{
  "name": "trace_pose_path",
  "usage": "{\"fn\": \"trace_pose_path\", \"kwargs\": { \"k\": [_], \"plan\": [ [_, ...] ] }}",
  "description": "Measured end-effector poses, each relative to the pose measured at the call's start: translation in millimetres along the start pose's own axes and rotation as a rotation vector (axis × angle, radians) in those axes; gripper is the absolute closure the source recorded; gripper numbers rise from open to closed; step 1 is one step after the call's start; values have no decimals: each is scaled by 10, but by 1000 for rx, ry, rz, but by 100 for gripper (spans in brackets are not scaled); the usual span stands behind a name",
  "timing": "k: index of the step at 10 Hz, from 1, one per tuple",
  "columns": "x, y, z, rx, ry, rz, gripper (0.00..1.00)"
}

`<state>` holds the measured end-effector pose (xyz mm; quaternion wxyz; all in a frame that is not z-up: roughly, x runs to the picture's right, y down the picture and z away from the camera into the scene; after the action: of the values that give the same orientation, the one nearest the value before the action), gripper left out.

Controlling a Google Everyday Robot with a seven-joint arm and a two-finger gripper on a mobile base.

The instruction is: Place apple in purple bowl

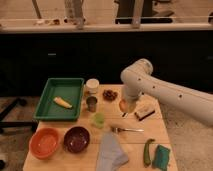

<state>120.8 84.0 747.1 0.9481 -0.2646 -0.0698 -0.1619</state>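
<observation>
**Evidently well apart: apple (123,105) at the gripper (125,109), bowl (76,139) across the table (156,131)**

Camera view, the only one. The purple bowl sits near the front edge of the table, open side up and with nothing in it, which suits a drop from above. An orange bowl (45,142) lies just beside it on the side away from the arm, so the release has to be aimed at the darker of the two. A grey cloth (112,152) lies just beside the bowl on its other side.

The apple is well apart from the bowl, toward the back and over on the arm's side. A green cup (99,120) stands between the two, and a fork (127,130) lies near that line.

The gripper hangs at the apple, reaching down from the bent white arm (150,87). That steep approach is probably chosen because a steel cup (91,103), a dark lumpy item (109,94) and a small block (144,111) crowd the spot. The gripper covers part of the fruit and seems to touch it. It stands shut, but whether it grips the apple, I cannot tell. Nor can I tell if the apple rests on the table.
</observation>
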Motion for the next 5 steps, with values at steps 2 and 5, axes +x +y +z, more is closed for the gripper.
{"fn": "trace_pose_path", "kwargs": {
  "k": [2, 5],
  "plan": [
    [-68, 218, -60, -6, -12, -19, 100],
    [-152, 524, -115, -22, -30, -28, 100]
  ]
}}
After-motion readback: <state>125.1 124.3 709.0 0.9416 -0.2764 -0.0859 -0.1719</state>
